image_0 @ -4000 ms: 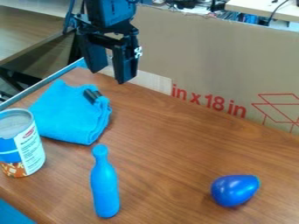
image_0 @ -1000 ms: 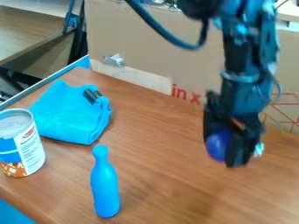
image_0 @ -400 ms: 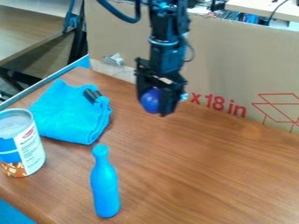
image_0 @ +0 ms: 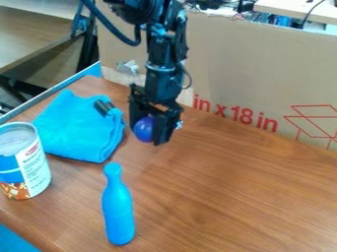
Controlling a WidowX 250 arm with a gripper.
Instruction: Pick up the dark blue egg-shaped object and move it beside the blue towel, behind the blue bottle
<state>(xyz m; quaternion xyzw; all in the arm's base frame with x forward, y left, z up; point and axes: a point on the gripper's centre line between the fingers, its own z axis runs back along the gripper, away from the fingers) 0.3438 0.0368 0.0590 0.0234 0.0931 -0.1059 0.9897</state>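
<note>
Toy (image_0: 143, 129), blue, shiny and round, is held by the black two-finger gripper (image_0: 148, 134), fingers apart by its width; it has been carried nearer the folded blue cloth (image_0: 82, 127), seemingly lifted still.

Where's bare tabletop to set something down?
Biggest patch: bottle to the view's right edge, cardboard behind. Narrower strip between can and bottle. Crowded: left side, can and towel close together, gripper holding ball near towel.
</note>
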